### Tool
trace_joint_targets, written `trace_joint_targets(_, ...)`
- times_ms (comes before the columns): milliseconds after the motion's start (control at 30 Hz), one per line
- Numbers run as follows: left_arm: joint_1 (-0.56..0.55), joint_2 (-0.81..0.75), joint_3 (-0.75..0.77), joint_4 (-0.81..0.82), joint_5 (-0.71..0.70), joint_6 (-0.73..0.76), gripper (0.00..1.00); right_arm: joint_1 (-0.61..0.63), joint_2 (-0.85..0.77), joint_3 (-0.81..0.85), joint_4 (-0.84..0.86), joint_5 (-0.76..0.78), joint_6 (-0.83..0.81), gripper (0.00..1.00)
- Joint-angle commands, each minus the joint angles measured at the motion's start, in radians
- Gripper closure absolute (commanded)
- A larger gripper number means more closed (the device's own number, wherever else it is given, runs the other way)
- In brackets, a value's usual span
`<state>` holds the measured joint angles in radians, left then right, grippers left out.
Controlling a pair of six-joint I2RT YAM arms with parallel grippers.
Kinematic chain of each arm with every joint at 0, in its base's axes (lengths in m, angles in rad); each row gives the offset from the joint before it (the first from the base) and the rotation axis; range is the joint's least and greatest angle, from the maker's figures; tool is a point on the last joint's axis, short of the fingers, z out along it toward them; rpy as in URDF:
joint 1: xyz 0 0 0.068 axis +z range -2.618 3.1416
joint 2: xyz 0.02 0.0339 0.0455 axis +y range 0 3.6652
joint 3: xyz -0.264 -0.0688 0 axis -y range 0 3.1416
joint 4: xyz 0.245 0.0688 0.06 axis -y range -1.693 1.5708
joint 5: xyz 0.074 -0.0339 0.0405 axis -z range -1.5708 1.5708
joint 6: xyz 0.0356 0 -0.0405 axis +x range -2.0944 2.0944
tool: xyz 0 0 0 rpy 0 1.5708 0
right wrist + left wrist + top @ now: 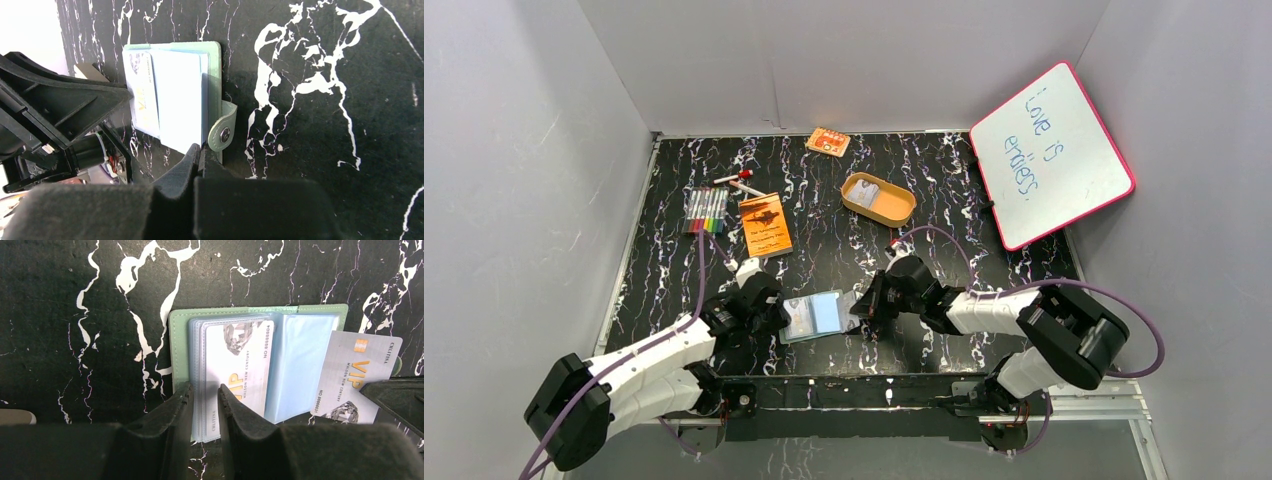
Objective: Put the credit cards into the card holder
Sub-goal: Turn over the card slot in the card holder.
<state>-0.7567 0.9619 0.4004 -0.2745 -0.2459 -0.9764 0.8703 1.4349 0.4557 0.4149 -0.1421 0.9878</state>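
The green card holder (816,315) lies open on the marbled table between my two grippers, its clear bluish pockets up. One credit card (240,365) sits in the left stack of pockets. My left gripper (205,390) stands narrowly open, and the near left corner of that stack lies in the gap between its fingers. A second credit card (355,375) leans over the holder's right side, with my right gripper (200,149) shut on its corner beside the snap tab (222,131). Another credit card (867,192) lies in the tan tray.
The tan oval tray (894,210) stands behind the holder. An orange booklet (765,224), a row of markers (706,210) and a pen (739,183) lie at the left. An orange packet (828,142) is at the back wall. A pink-framed whiteboard (1052,155) leans at the right.
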Motion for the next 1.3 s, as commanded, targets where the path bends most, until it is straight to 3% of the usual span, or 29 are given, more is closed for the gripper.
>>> trace_joint_targets(0,0.001,0.007,0.001,0.008,-0.005,0.018,0.78,-0.002,-0.001,0.033,0.060,-0.020,-0.010,1.00)
trace_joint_targets(333,0.000,-0.015,0.023,-0.009,-0.022,0.038,0.77,0.001,0.028,0.023,0.215,-0.096,0.006,1.00)
trace_joint_targets(600,0.002,-0.018,0.059,-0.049,-0.033,0.049,0.77,0.016,0.049,0.043,0.229,-0.109,0.005,1.00)
trace_joint_targets(800,0.002,-0.101,0.147,-0.138,-0.082,0.065,0.44,0.017,0.044,0.046,0.229,-0.106,0.002,1.00)
trace_joint_targets(867,0.001,-0.113,0.173,-0.143,-0.067,0.077,0.38,0.020,0.042,0.050,0.228,-0.109,-0.001,1.00)
trace_joint_targets(1267,0.000,0.054,0.178,0.083,0.212,0.112,0.28,0.041,0.083,0.087,0.229,-0.118,-0.004,1.00)
